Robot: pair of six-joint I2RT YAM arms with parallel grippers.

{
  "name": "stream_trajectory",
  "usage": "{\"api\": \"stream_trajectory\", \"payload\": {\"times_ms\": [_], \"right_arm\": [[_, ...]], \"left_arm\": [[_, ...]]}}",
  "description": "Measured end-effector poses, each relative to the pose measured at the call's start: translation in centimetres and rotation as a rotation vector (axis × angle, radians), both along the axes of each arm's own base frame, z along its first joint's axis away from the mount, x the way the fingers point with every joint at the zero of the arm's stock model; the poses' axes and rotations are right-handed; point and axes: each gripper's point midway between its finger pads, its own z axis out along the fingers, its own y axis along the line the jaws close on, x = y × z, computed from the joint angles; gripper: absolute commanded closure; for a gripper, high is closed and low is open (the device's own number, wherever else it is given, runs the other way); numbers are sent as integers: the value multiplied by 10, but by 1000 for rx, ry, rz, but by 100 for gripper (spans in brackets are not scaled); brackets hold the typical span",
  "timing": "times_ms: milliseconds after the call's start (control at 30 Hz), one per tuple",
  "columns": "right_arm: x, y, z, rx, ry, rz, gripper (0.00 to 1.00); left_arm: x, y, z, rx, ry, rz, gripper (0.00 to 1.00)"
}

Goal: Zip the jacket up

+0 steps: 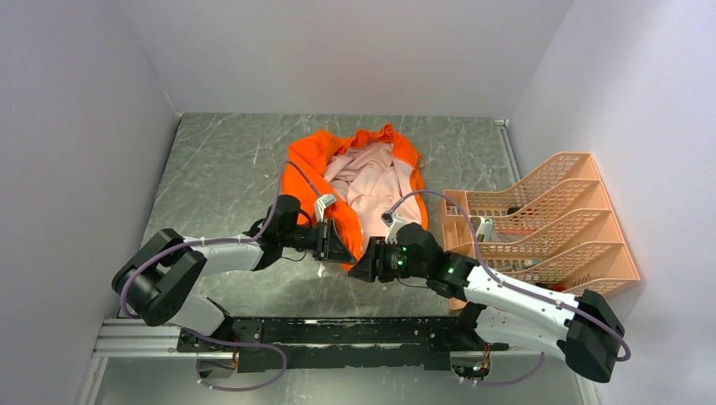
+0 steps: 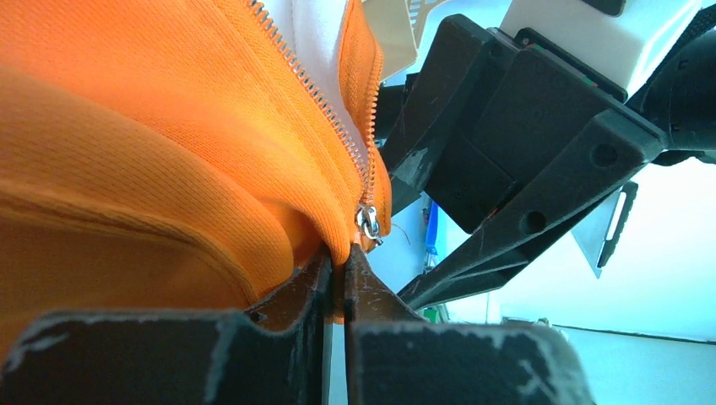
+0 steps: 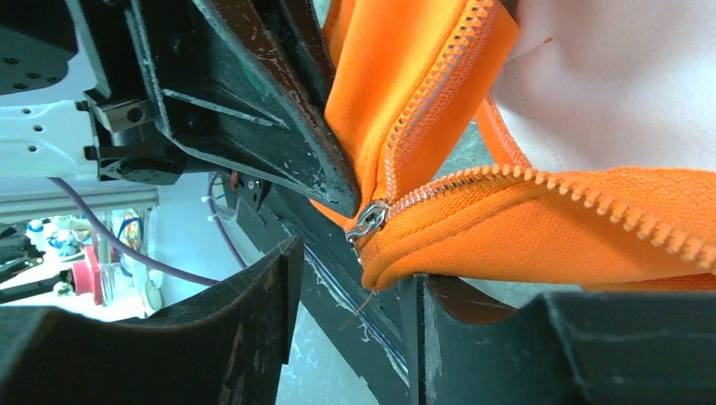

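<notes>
Left pincer (image 2: 338,274): is clamping fully shut on the bottom hem of the jacket (image 1: 314,154).
Zipper slider (image 2: 368,221): is hanging just above the left pincer's tips, where the two rows of teeth are meeting.
Jacket: is lying open on the table (image 1: 219,169) beyond both pincers, pink lining facing up.
Right pincer (image 3: 355,283): is standing about half open around the slider, clamping nothing, orange hem touching one finger.
Basket rack (image 1: 549,221): is standing right of the right pincer, just beside the jacket.
</notes>
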Motion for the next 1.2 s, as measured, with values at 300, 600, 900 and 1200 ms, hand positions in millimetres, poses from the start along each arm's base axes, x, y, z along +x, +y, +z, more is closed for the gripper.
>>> {"api": "stream_trajectory", "payload": {"times_ms": [300, 600, 900, 1200], "right_arm": [[0, -1, 20, 62, -13, -24, 51], [1, -7, 54, 201, 15, -138, 52], [-10, -8, 56, 239, 73, -191, 52], [-25, -6, 44, 191, 94, -195, 52]], "left_arm": [[-2, -3, 17, -66, 43, 3, 92], [-14, -5, 29, -107, 125, 6, 92], [-22, -6, 43, -137, 180, 35, 92], [-24, -8, 50, -156, 222, 58, 92]]}}
